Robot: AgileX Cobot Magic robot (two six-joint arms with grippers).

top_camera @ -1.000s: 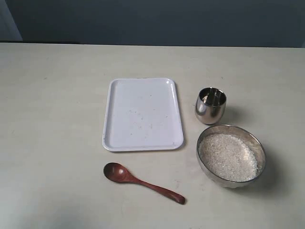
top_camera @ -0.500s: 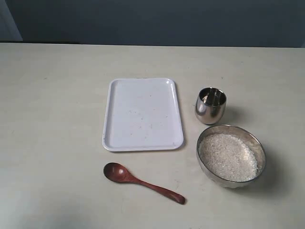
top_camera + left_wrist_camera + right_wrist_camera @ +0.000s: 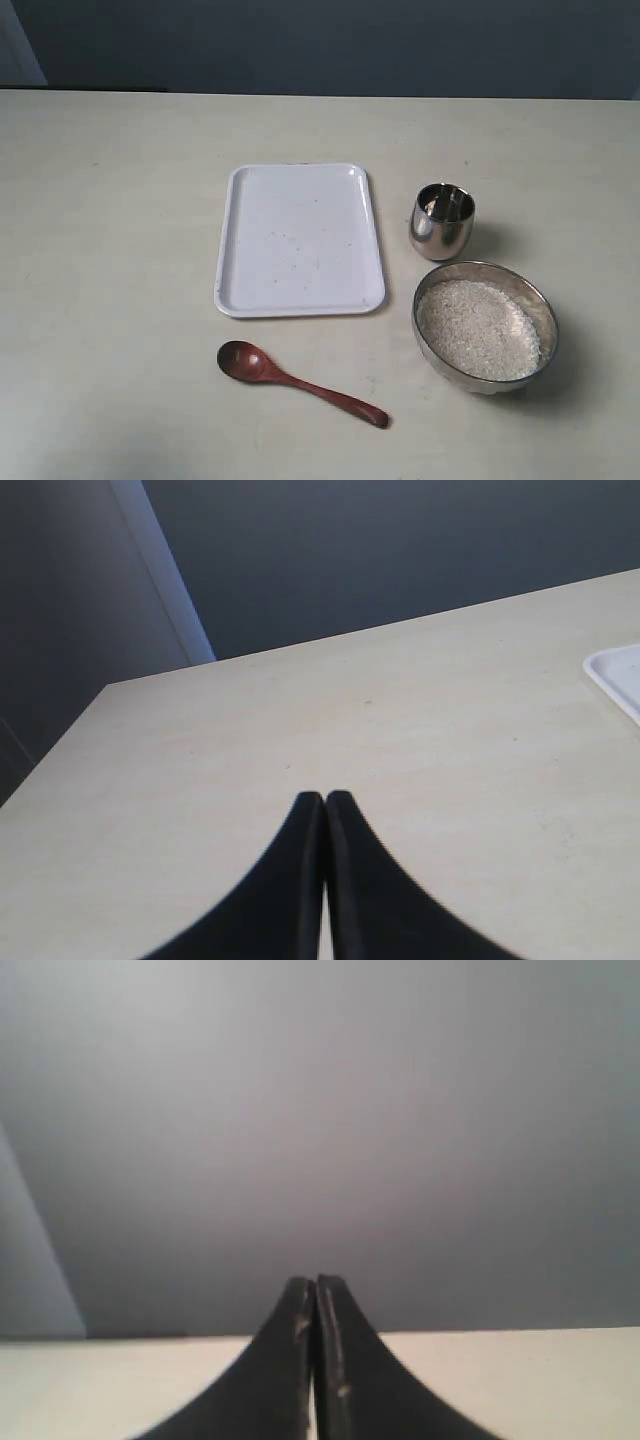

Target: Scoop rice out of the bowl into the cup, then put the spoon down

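Only in the exterior view are the task's things seen: the spoon (image 3: 300,383) lies on the table (image 3: 120,250) in front of the white tray (image 3: 299,240), apart from it. The bowl (image 3: 546,312) of rice (image 3: 478,328) stands to the spoon's right, with the cup (image 3: 441,222) just behind the bowl. The grippers are shown by the wrist views alone: the left gripper (image 3: 324,798) and right gripper (image 3: 316,1282) are each clenched on nothing. A corner of the tray is caught only by the left one.

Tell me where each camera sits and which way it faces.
Exterior: above the table, looking down on tray, cup, bowl and spoon; no arm shows.
Left wrist: low over the table, facing a dark wall; shut left jaws show.
Right wrist: nearly level, facing a grey wall; shut right jaws show.
Shared: exterior and left wrist both show the tray.
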